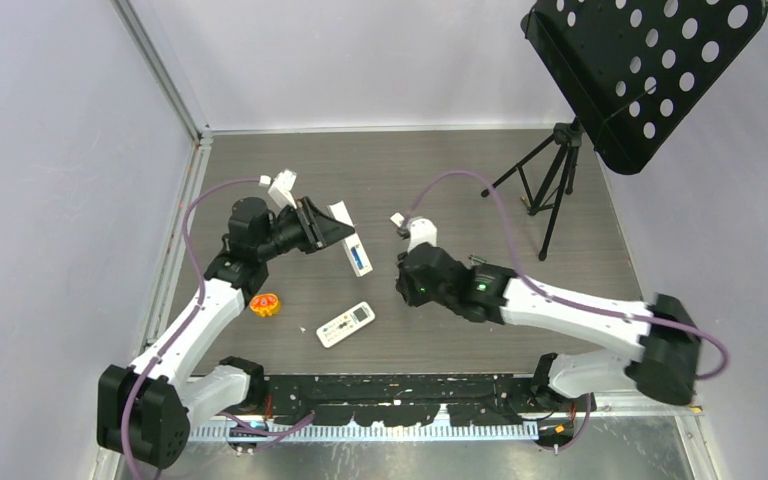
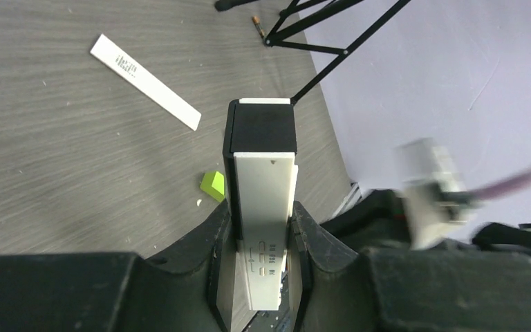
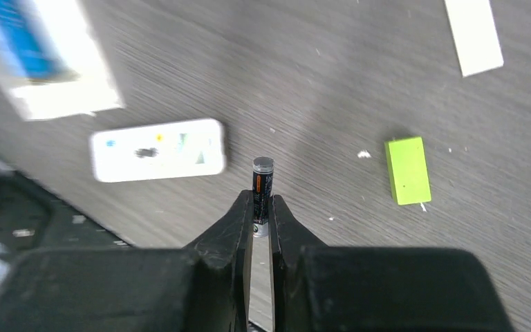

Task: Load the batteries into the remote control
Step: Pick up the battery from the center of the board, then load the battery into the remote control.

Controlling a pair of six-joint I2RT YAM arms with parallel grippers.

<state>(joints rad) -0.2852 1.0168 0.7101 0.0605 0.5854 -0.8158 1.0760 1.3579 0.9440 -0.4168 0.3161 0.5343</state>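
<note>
Your right gripper point(image 3: 261, 202) is pinching the dark battery point(image 3: 263, 181). The jaws are pressing together on its lower half and the capped end is sticking out past the fingertips. From the right wrist view the battery is sitting clear of the table. Your left gripper point(image 2: 263, 216) is clamping the held remote point(image 2: 263, 181) by its flat faces, one finger on each face. The white body is pointing away from the wrist, with a black section at the far end. In the top view that remote is hanging tilted between the two arms, showing a blue patch, and the right wrist is sitting just to its right. The second remote point(image 1: 345, 325) is lying flat on the table nearer the bases, face up, apart from both grippers. In the right wrist view it's showing just left of the pinched battery, blurred. The green block point(image 3: 406, 169) is lying on the table to the right of that battery, not touching it. A white strip point(image 2: 145, 81) is lying flat farther out. A loose battery point(image 2: 256, 26) is resting by the tripod point(image 1: 550, 185) foot, well away from both grippers. An orange item point(image 1: 264, 304) is sitting beside your left arm.
</note>
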